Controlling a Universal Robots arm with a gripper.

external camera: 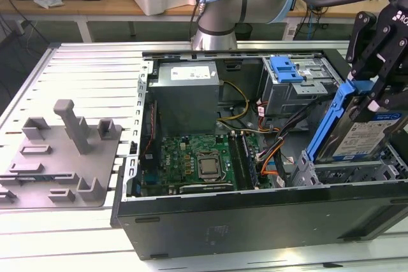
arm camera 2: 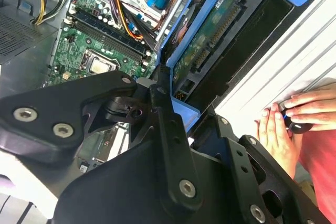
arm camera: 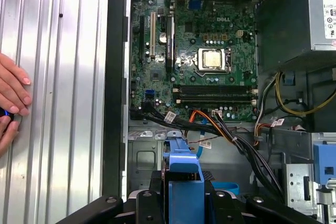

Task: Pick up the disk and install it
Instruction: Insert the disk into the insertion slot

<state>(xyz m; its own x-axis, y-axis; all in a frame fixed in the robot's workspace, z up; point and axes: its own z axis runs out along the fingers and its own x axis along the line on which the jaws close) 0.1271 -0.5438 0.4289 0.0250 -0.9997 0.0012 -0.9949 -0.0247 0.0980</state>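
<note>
looking into the open computer case (external camera: 255, 221) now: past the grey power supply box (external camera: 185, 90), across the green motherboard (external camera: 191, 160), over to the drive cage (external camera: 299, 90). near it, at the exterior view's right, holding the disk (external camera: 366, 137) steeply tilted over the case's corner, pinched by its blue bracket (external camera: 331, 116) in the gripper (external camera: 370, 90). off beside the case, a person's hand (arm camera: 13, 85).

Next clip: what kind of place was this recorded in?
Probably a robotics lab bench set up for PC assembly. An open computer case lies on a slotted metal table, a robot arm holds a disk at one end of it, and a grey fixture plate sits beside it.
</note>
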